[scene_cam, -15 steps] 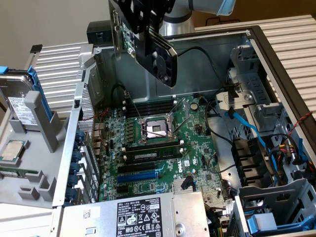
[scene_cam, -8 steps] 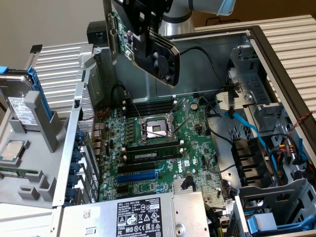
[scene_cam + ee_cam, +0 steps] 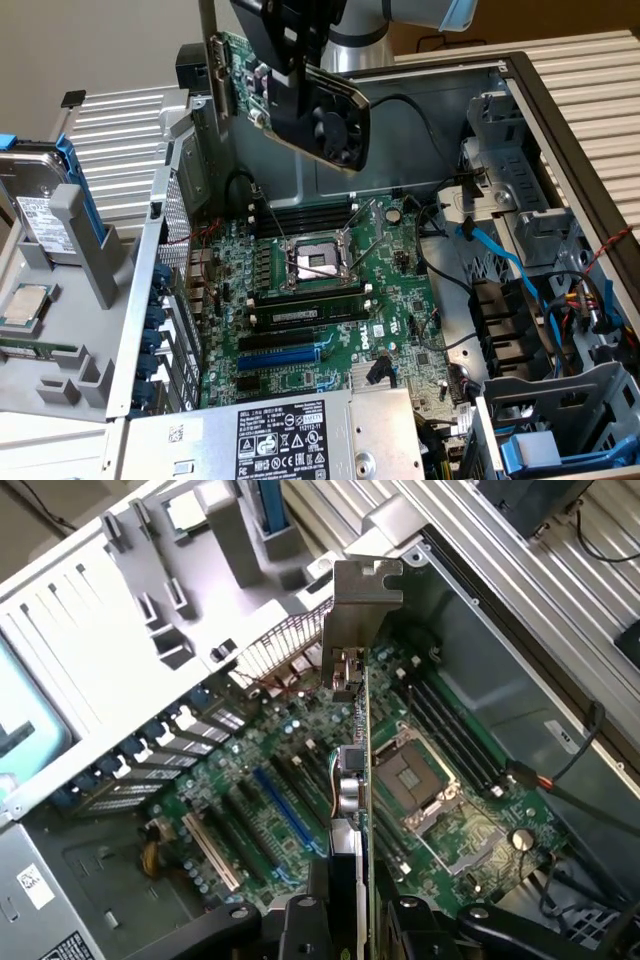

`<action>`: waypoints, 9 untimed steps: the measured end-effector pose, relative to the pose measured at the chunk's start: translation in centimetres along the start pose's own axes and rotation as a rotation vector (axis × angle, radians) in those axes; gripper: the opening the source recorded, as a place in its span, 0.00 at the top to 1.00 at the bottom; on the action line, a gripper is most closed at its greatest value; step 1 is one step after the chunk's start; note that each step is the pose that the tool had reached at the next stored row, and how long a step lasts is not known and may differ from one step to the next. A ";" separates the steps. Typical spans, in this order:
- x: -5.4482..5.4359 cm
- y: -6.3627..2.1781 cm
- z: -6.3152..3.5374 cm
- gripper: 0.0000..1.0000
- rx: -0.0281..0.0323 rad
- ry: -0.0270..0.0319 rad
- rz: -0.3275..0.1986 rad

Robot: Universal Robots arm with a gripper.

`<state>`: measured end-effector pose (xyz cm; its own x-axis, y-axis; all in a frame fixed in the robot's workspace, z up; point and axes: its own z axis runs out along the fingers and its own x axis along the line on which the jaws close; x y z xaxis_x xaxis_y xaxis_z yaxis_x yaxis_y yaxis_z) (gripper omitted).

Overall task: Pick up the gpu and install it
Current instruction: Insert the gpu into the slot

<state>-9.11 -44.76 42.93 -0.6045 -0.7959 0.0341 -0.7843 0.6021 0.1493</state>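
While we are holding the gpu [image 3: 325, 100] clenched edge-on in the gripper [image 3: 355, 912], it is hanging out ahead of the tool, above the motherboard [image 3: 400, 290], bracket end [image 3: 360, 600] farthest away. We are judging it light, stiff, fragile: grasping by the board edges, sparing the fan [image 3: 340, 128].

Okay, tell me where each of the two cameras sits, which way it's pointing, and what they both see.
Exterior view: off the arm, above the open case, looking down at the motherboard; shows the arm and gripper holding the gpu aloft.
Wrist view: on the wrist, looking along the edge-on gpu, past the gripper, into the case.
Shared: gpu, motherboard, CPU socket.
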 end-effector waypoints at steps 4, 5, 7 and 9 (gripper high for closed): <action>0.0 -0.02 0.00 0.73 0.0023 0.0098 -0.065; 0.0 -0.02 0.00 0.73 0.0029 0.0124 -0.082; 0.0 -0.03 0.01 0.73 0.0041 0.0177 -0.117; 0.0 -0.03 0.02 0.73 0.0053 0.0230 -0.152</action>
<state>-9.08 -44.77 42.90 -0.4758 -0.8789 0.0342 -0.8671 0.4752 0.1492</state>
